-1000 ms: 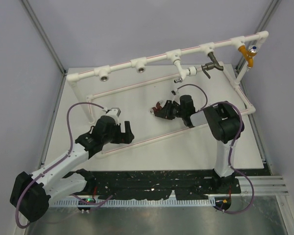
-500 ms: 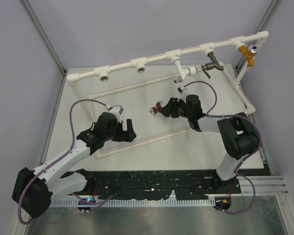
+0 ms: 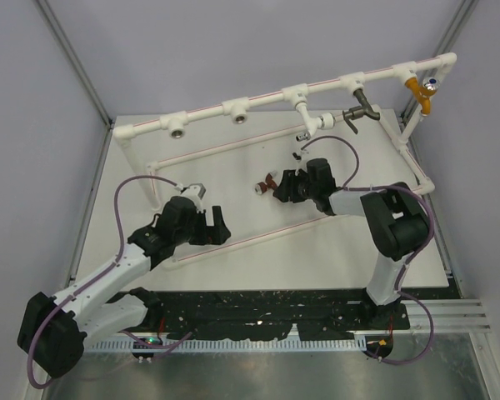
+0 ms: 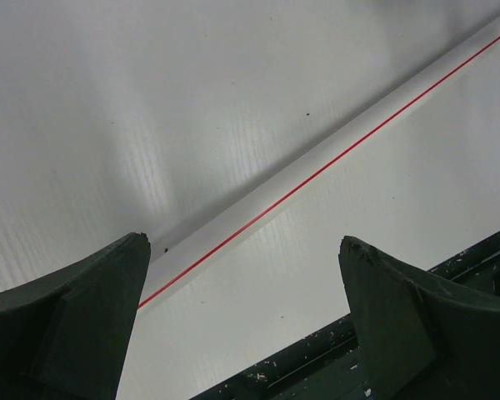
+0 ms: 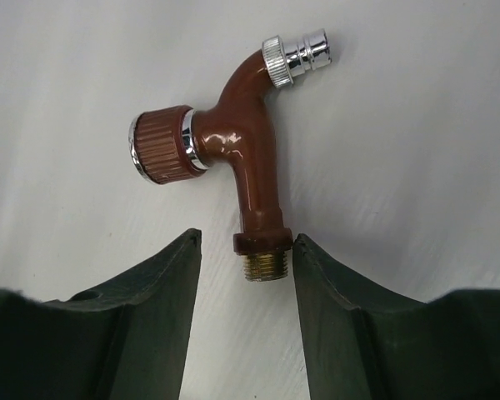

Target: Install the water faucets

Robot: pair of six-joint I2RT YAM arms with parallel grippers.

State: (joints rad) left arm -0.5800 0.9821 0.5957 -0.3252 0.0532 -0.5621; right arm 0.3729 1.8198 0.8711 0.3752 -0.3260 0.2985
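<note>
White table (image 3: 233,179); faucet (image 5: 237,154) threaded end between parted right gripper (image 5: 247,237)

Glossy reddish-brown finish gleaming on the faucet (image 5: 237,158), its knob (image 5: 160,154) ribbed and rimmed in chrome, spout tip (image 5: 304,52) polished chrome, threaded end (image 5: 267,267) dull brass. The table (image 5: 417,208) is matt white, faintly ribbed. The pipe (image 4: 333,158) looks like smooth white plastic, red-striped. On the right gripper (image 5: 247,240), fingers (image 5: 108,333) matt, dark, plastic-looking.

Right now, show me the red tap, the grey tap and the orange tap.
Red tap (image 5: 248,167), right wrist view, on its bent body.
Grey tap (image 3: 364,108), top view, on its body.
Orange tap (image 3: 421,94), top view, on its body.
</note>
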